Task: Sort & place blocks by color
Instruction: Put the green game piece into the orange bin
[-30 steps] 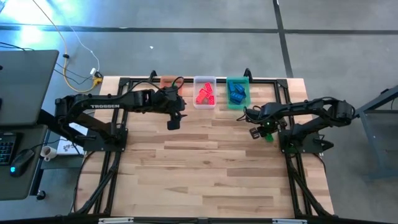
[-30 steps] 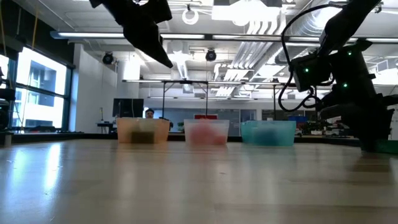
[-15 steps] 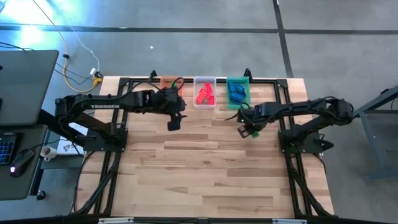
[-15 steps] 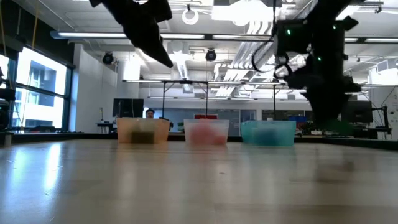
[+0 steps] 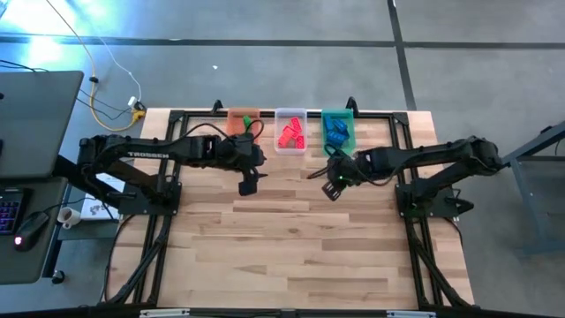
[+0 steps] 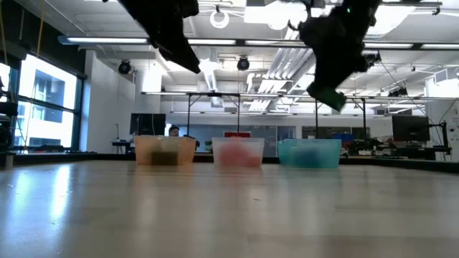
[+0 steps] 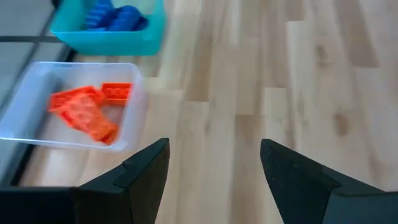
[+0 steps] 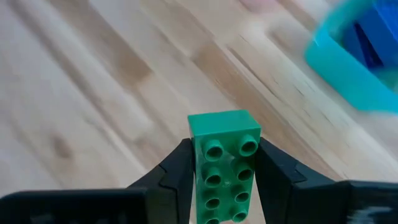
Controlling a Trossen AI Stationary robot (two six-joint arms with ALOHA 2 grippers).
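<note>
Right gripper, fingers clamped on a green block, hangs mid-frame above the bench for sorting; left gripper, fingers apart, waits empty.

White "TROSSEN" lettering on the dark left robot arm, high view; no other text can be read.

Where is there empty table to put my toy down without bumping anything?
The whole near part of the table, between the two arm bases, is bare wood. The far edge is crowded: the orange bin, clear bin and green bin sit in a row, with the left gripper and the right gripper, holding a green block, just before them.
</note>
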